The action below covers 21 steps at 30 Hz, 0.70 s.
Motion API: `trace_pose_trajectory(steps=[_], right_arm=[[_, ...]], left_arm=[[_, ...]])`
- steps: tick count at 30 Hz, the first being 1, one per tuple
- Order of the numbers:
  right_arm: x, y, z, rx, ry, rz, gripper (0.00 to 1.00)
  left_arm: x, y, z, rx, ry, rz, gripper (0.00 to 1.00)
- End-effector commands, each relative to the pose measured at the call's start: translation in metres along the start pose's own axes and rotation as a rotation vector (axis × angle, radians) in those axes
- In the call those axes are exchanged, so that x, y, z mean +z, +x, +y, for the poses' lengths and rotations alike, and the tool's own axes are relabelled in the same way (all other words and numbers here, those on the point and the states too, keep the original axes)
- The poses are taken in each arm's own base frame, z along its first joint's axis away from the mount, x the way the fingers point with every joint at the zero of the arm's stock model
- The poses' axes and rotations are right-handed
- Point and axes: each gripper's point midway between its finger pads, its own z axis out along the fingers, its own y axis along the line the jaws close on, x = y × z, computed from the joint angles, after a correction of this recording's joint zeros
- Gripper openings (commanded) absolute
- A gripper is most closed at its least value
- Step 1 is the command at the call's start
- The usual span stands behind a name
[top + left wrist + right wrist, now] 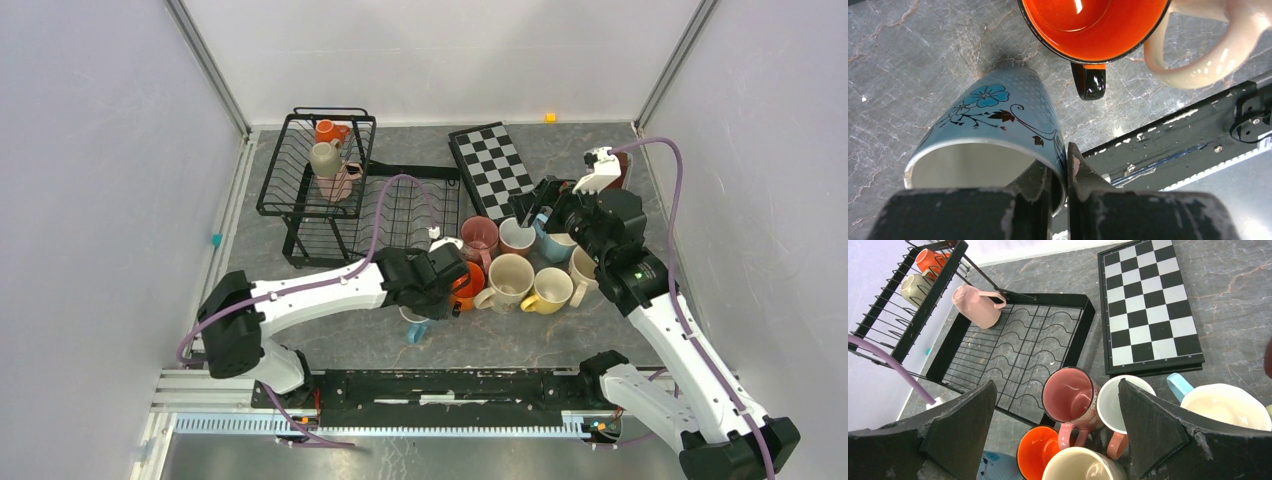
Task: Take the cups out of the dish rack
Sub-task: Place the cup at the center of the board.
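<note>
The left gripper pinches the rim of the light blue flowered ceramic mug, and the right gripper has its fingers wide apart.

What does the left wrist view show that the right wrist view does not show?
Only the left wrist view: the left gripper shut on the rim of the light blue flowered mug, and the black rail. Only the right wrist view: the dish rack with three cups in it, the checkerboard, the open right gripper. Both: the orange mug, the cream mug, and, as a sliver, the light blue flowered mug.
</note>
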Motion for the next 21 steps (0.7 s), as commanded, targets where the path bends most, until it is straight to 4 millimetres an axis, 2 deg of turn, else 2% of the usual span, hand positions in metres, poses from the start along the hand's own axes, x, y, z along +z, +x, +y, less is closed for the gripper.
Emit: trace_pose_trajectory(steps=[1,10,21], right_arm=[[0.0,-0.013,0.009,-0.022,-0.04,-0.045,0.98],[0.001,-0.007,0.007,-0.022,-0.044,-0.039,0.98],[0.004,-0.001,0.007,-0.022,-0.055,-0.024,0.98]], left_arm=[[0.007,-0.013,-0.015,-0.03,0.028,-0.041,0.02],[0.015,-0.008,-0.017,-0.036,0.027,-0.002,0.03],[0.005,-0.014,-0.02,-0.012,0.04,-0.017,0.16]])
